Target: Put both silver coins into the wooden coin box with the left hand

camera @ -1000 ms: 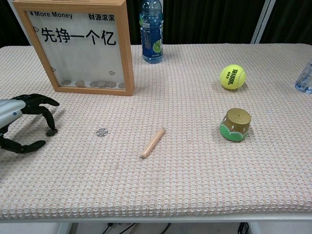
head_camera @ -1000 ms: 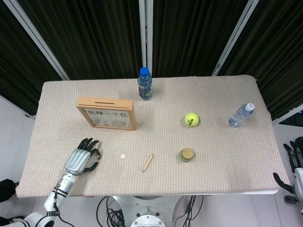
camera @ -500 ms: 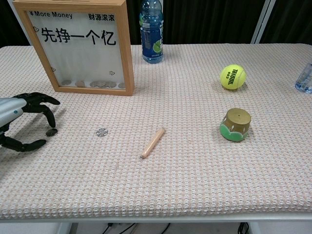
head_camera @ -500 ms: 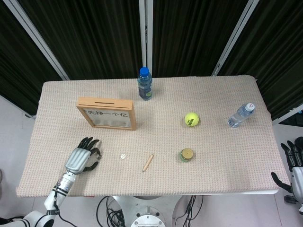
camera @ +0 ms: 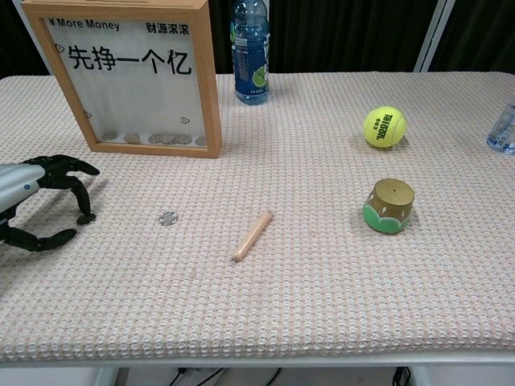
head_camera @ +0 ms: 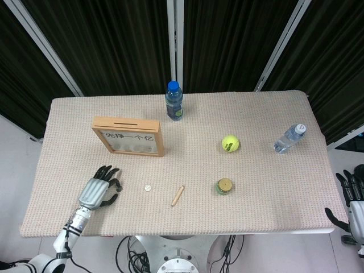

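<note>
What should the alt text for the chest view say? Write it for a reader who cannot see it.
The robot's left hand reaches in from the left edge, a fingertip on or at one small coin; another silver coin lies apart on the woven table. Behind stands the wooden coin box; a wooden stick, tennis ball and blue bottle lie elsewhere.

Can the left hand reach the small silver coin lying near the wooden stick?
Probably yes: the left hand rests beside the small silver coin, with only bare cloth between; the wooden stick lies beyond it.
</note>
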`<state>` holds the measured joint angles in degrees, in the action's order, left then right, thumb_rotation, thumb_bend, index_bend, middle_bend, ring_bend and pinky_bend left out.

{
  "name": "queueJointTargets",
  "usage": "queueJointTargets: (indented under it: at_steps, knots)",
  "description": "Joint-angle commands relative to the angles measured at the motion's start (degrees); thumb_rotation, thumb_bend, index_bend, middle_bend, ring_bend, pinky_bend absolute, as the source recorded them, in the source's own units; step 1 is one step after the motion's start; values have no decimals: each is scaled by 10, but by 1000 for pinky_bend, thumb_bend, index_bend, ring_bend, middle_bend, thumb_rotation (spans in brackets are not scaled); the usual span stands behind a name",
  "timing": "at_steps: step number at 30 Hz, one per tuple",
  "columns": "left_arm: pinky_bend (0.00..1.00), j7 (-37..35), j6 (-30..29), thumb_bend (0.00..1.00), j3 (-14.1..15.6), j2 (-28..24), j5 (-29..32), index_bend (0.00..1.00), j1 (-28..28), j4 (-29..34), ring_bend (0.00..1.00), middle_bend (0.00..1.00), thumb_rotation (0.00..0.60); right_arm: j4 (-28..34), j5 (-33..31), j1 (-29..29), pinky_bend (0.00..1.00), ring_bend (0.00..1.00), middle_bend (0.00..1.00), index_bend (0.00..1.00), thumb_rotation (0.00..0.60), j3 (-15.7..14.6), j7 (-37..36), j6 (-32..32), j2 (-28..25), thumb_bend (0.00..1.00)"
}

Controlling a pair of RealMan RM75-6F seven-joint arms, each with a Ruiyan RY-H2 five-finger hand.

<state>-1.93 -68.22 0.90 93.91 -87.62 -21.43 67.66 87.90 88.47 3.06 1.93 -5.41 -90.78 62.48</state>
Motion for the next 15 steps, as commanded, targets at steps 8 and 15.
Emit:
queueJointTargets:
  at_steps: [8,15]
  knots:
    - [63,-8,2,284,0,6,-2,444,-5,-7,0,108,600,-4,-2,0,0,0,0,0,600,0,-4,0,1,176]
    - [64,-13,5,284,-1,10,-2,453,-10,-14,0,110,600,-8,-1,0,0,0,0,0,600,-2,-8,3,1,176]
